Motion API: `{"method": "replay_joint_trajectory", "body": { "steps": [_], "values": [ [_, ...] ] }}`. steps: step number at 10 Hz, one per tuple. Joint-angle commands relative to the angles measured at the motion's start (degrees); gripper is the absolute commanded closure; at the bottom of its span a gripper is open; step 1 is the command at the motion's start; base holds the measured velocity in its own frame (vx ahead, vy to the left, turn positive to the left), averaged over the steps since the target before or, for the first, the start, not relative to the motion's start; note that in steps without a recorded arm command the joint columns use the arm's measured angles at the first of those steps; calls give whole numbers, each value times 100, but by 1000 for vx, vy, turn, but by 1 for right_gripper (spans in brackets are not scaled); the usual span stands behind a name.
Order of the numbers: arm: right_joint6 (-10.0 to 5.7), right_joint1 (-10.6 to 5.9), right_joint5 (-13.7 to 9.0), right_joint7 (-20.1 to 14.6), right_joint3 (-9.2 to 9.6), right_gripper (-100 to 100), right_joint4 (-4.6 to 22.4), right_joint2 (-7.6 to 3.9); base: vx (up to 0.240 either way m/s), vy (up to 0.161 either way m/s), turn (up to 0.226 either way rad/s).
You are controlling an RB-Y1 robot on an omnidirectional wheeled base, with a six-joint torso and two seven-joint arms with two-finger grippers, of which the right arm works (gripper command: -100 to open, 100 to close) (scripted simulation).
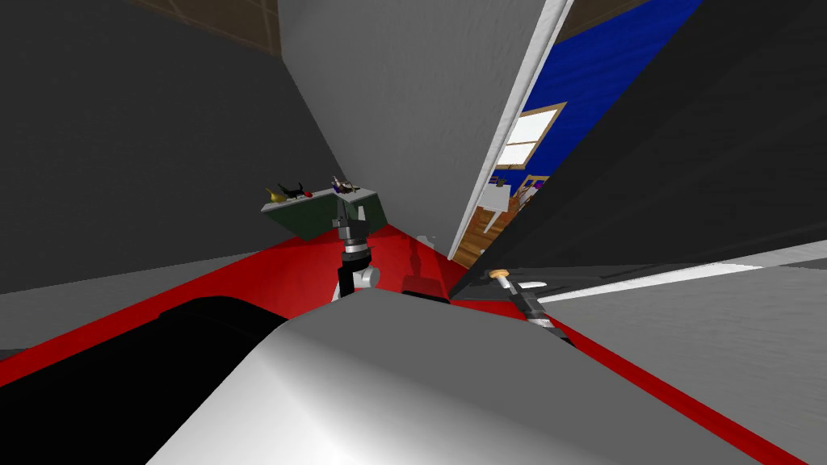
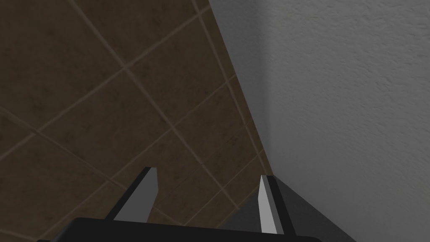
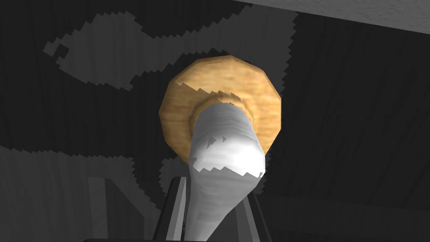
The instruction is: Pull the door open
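right gripper [image 3: 212,191]: fingers clamped on both sides of the pale grey lever handle [image 3: 224,147] | handle runs from between the fingers ahead to a tan round rosette [image 3: 262,105] on the dark grey door [image 3: 357,105] | door ajar, blue wall [image 1: 581,89] in the gap | left gripper [image 2: 206,174]: fingers spread, holding nothing

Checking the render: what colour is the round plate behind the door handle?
Tan, wood-grained plate behind the light grey handle; clearest in the right wrist view.
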Motion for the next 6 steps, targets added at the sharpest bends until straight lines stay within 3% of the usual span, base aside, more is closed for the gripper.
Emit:
{"method": "replay_joint_trajectory", "body": {
  "steps": [1, 5, 6],
  "values": [
    [118, 75, 3, 90, 63, 100, -192, 55, -108, -49, 22],
    [642, 104, -180, 456, 160, 100, -798, 122, -167, -81, 93],
    [708, 107, -203, 503, 173, 100, -875, 131, -175, -115, 86]
  ]
}}
